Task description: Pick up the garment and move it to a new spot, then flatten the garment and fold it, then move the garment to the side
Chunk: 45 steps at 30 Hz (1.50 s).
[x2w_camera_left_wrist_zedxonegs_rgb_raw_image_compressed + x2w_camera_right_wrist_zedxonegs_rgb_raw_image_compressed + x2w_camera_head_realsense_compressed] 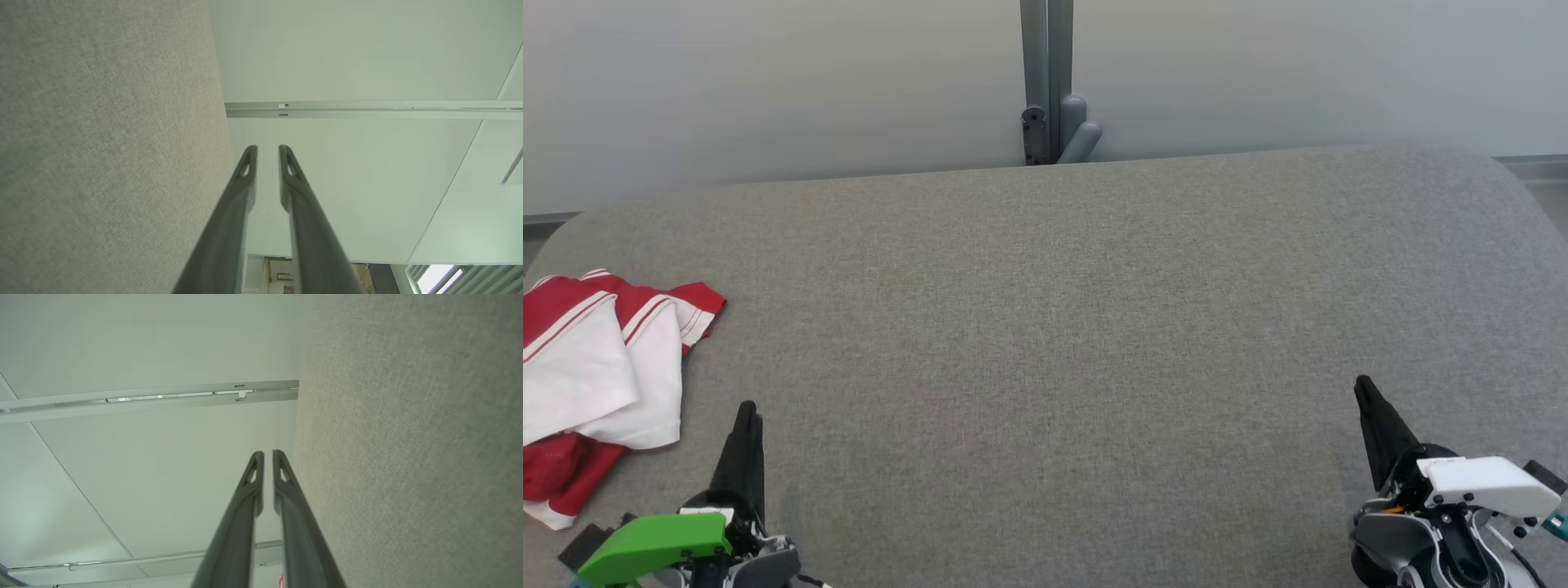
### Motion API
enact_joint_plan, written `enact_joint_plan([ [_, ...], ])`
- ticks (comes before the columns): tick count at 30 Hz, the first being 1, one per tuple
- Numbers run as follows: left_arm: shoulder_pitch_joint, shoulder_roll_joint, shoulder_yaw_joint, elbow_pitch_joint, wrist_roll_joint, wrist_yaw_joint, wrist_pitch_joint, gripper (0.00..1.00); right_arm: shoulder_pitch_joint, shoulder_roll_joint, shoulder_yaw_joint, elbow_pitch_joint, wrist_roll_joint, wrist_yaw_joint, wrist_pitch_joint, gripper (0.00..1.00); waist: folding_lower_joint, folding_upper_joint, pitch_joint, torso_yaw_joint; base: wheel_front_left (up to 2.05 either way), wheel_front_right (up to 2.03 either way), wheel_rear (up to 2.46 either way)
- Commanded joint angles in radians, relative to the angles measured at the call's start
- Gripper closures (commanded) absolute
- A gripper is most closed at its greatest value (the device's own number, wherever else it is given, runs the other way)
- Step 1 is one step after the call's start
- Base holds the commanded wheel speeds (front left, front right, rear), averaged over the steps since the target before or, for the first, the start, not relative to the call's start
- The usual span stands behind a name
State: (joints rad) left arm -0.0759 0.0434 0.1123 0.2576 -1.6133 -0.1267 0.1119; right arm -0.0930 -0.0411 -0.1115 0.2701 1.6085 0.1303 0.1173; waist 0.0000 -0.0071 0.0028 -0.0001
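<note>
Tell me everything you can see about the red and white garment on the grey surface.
The garment looks like soft cloth, with white panels, red sections and thin white stripes along the red edges. It lies crumpled and bunched, not flattened or folded, at the left end of the grey fabric-covered surface, partly cut off by the head view's left edge. Only that surface touches it; the left gripper stands apart to its right.

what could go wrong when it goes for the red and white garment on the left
The garment lies bunched near the table's left edge, partly out of the head view; a nudge might slide it off. The left tool has its jaws barely parted, so it may shove the cloth rather than pinch it.
</note>
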Motion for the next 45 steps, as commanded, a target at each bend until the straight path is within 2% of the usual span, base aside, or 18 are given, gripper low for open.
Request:
enact_joint_plan([
  [1, 0.003, -0.001, -0.001, 0.004, 0.0, 0.0, -0.001, 0.0, 0.003, 0.001, 0.001, 0.002, 0.0, 0.0, 0.0, 0.0, 0.0, 0.0, 0.0, 0.0, 0.0, 0.0, 0.0],
  [7, 0.005, 0.003, -0.023, 0.012, 0.029, 0.0, -0.034, 0.0, 0.007, -0.007, 0.023, -0.009, -0.023, 0.0, -0.027, 0.0, 0.0, 0.0004, 0.002, 0.0, 0.0, 0.0, 0.0],
  [13, -0.002, 0.008, -0.03, 0.02, 0.114, 0.0, -0.063, 0.0, 0.0, -0.029, 0.056, -0.005, -0.086, 0.0, -0.064, 0.0, 0.0, 0.0007, 0.003, 0.0, 0.0, 0.0, 0.0],
  [21, -0.005, 0.006, -0.034, 0.026, 0.268, -0.001, -0.094, 0.0, -0.005, -0.029, 0.054, -0.003, -0.225, 0.0, -0.096, 0.0, 0.0, 0.0011, 0.005, 0.0, 0.0, 0.0, 0.0],
  [35, -0.005, 0.004, -0.055, 0.033, 0.6, 0.003, -0.151, 0.0, -0.007, -0.03, 0.079, -0.008, -0.528, 0.0, -0.152, 0.0, 0.0, 0.0019, 0.008, 0.0, 0.0, 0.0, 0.0],
  [45, -0.007, 0.004, -0.07, 0.054, 0.755, 0.008, -0.186, 0.0, -0.01, -0.03, 0.091, -0.014, -0.692, 0.0, -0.188, 0.0, 0.0, 0.0025, 0.009, -0.001, 0.0, 0.0, 0.0],
])
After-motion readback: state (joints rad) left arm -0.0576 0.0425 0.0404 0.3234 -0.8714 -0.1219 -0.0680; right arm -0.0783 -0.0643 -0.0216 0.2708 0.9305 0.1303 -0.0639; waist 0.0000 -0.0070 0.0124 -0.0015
